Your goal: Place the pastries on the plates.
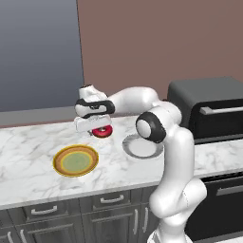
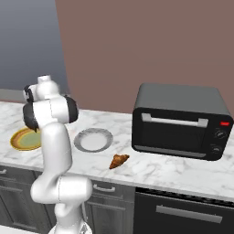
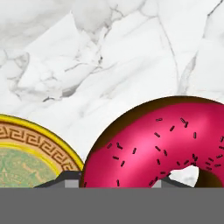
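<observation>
The magenta-frosted ring donut [image 1: 102, 131] with dark sprinkles hangs just over the marble counter, and my gripper [image 1: 96, 126] is shut on it. In the hand view the donut [image 3: 162, 140] sits large and close, right against my gripper [image 3: 114, 184]. The yellow-orange plate with a greenish centre [image 1: 59, 159] lies on the counter to the left of and nearer than the donut, and its rim [image 3: 48, 138] is beside the donut. The grey-white ribbed plate [image 1: 134, 149] lies to the donut's right, partly behind my arm. The brown croissant [image 2: 119, 160] rests near the counter's front edge, right of the grey-white plate [image 2: 93, 139].
A black toaster oven [image 2: 180, 121] stands on the counter at the right, with a dark oven front below it. Drawers with metal handles [image 1: 111, 199] run under the counter. My white arm [image 2: 52, 132] covers part of the yellow-orange plate [image 2: 20, 141].
</observation>
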Motion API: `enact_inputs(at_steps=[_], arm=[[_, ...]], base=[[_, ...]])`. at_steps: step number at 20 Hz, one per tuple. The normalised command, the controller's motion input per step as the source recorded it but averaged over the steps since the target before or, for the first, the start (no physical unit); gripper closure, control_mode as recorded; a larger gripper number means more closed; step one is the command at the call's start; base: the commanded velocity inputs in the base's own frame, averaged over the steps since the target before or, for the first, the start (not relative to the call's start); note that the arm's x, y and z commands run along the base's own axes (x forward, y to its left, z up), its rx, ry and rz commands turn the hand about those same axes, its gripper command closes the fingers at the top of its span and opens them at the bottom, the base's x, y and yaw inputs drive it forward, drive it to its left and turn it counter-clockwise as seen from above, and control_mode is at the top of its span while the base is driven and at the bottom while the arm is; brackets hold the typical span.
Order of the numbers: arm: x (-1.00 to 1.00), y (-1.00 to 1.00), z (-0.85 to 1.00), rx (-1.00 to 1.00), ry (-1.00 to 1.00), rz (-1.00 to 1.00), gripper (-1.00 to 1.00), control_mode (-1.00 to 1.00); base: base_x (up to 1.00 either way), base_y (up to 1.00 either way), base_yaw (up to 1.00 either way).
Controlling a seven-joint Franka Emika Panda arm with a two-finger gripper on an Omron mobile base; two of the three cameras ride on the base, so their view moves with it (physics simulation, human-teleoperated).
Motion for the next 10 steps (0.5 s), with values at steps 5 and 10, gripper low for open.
enact_inputs(at_steps=[5,10], arm=[[-0.97,0.54,0.09,0.1,-0.02,0.0,1.0,-1.0],[-0.64,0.37,0.29,0.12,0.0,0.0,1.0,-1.0]], base=[[0.0,0.0,0.0],[0.0,0.0,0.0]])
